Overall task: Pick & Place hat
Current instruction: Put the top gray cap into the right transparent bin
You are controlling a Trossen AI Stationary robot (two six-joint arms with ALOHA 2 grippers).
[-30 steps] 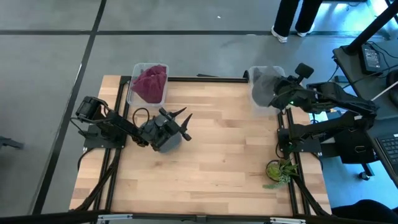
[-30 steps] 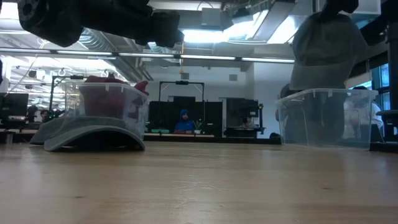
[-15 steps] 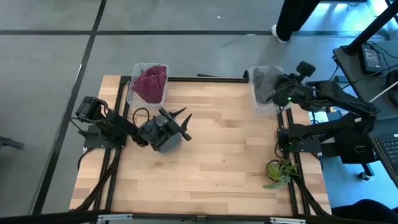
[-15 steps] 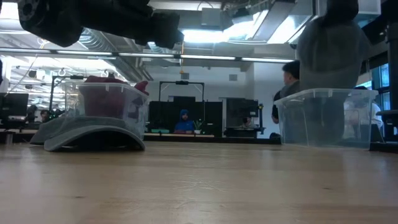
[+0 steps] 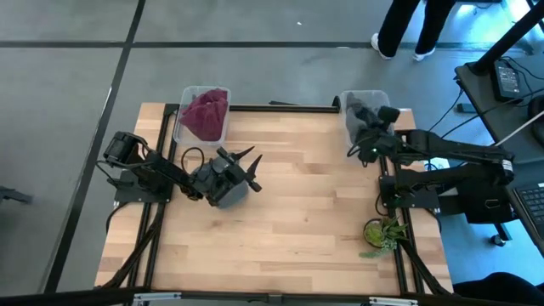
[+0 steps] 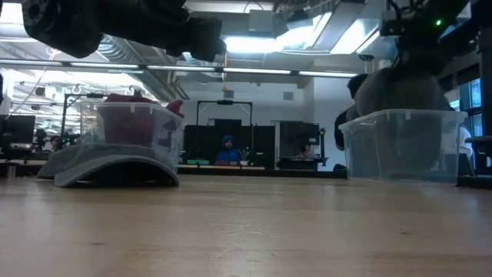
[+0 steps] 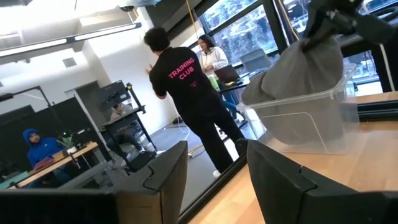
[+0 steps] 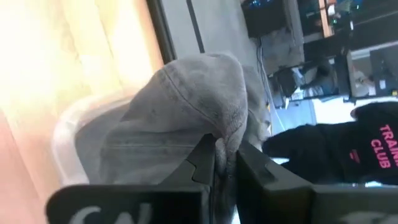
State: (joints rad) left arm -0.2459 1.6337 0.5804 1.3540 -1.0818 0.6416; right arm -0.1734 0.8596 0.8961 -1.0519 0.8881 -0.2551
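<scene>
A grey hat (image 5: 361, 115) sits partly inside the clear bin (image 5: 350, 140) at the table's far right corner, its crown still above the rim in the low view (image 6: 400, 88). My right gripper (image 8: 225, 152) is shut on it from above. A second grey hat (image 5: 228, 195) lies brim-down on the table at the left (image 6: 115, 165). My left gripper (image 5: 252, 170) hangs open just above and to the right of this hat, touching nothing; its fingers (image 7: 168, 177) point toward the right bin. Red hats (image 5: 204, 115) fill another clear bin. My right gripper pinches a raised fold of the grey hat's crown (image 8: 229, 127) between its two fingers (image 8: 202, 158), coming from above. The hat hangs below the fingers, its lower part inside the clear bin (image 6: 403, 150); whether it rests on the bin's floor I cannot tell.
The bin of red hats (image 6: 138, 127) stands at the far left corner. A small green plant (image 5: 381, 231) sits at the right edge, near side. Bare wood (image 5: 306, 212) lies between the arms. A person in a black shirt (image 7: 193, 93) stands beyond the far right corner.
My right gripper has gone down and a little toward the table's left, lowering the grey hat deeper into the bin. The hat's lower part is still inside the walls. People beyond the table have walked about. The left arm has kept still.
</scene>
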